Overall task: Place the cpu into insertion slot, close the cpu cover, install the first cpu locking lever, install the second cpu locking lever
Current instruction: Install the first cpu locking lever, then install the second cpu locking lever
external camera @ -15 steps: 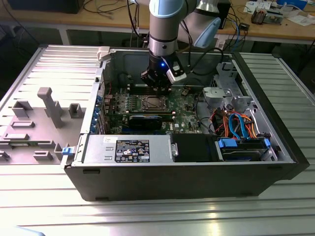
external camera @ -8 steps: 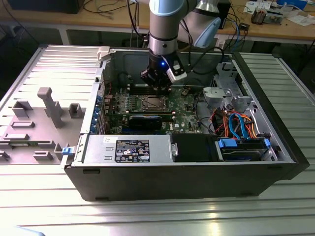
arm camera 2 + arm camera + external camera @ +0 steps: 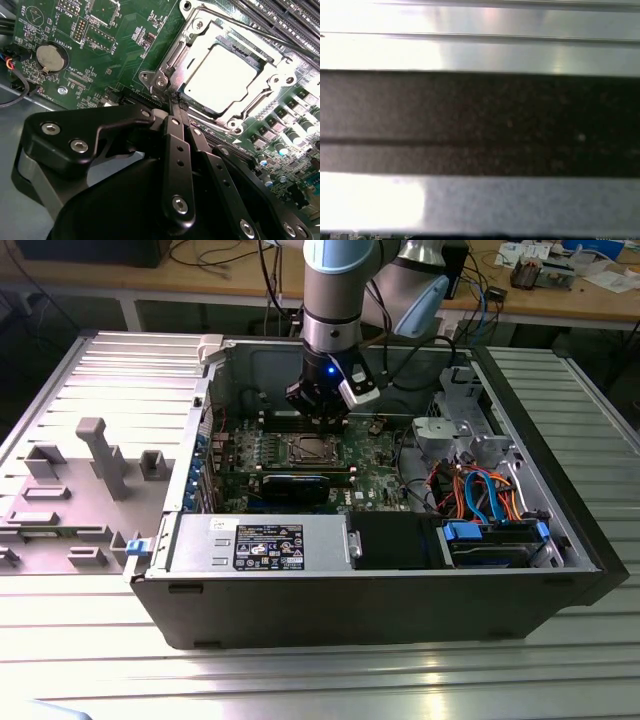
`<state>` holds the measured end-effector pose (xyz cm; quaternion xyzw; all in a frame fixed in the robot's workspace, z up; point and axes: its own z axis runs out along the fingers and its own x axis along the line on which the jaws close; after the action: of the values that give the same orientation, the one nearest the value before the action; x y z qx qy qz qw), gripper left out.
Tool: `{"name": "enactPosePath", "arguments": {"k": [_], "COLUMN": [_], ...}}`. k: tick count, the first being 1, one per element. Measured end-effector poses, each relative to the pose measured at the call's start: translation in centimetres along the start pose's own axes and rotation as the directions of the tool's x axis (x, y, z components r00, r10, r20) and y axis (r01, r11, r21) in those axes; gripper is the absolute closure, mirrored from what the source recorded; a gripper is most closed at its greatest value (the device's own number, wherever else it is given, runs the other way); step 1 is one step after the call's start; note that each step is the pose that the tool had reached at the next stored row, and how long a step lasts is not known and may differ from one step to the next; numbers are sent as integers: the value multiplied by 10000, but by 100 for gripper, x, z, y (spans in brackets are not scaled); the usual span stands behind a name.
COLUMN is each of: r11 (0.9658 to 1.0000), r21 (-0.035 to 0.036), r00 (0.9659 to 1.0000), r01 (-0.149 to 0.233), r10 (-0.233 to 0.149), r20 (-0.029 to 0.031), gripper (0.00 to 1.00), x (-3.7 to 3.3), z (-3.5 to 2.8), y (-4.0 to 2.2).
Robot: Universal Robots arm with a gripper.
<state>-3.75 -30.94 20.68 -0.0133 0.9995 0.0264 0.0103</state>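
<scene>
Nearest the lens in the second wrist view: black tool (image 3: 176, 106), fingers pressed together to a narrow tip, nothing held. Just beyond that tip, the cpu (image 3: 220, 80) seated in the insertion slot (image 3: 165, 62), cpu cover (image 3: 250, 107) lying closed around it. White board lettering nearby, too small to read.

A grey power supply box (image 3: 258, 543) sits along the computer case's (image 3: 360, 615) near wall, beside blue drive brackets (image 3: 495, 537) and orange-blue cables (image 3: 478, 490). A coin battery (image 3: 51, 57) lies on the green board (image 3: 122, 35).
</scene>
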Motion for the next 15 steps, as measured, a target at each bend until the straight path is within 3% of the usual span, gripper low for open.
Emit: {"name": "enactPosePath", "arguments": {"k": [8, 15], "r11": [10000, 10000], "r21": [-1, 16], "r00": [10000, 10000], "r01": [-1, 0], "r10": [1, 0], "r20": [0, 0], "gripper": [89, 89], "x": [0, 3], "z": [0, 2], "y": [-2, -104]}}
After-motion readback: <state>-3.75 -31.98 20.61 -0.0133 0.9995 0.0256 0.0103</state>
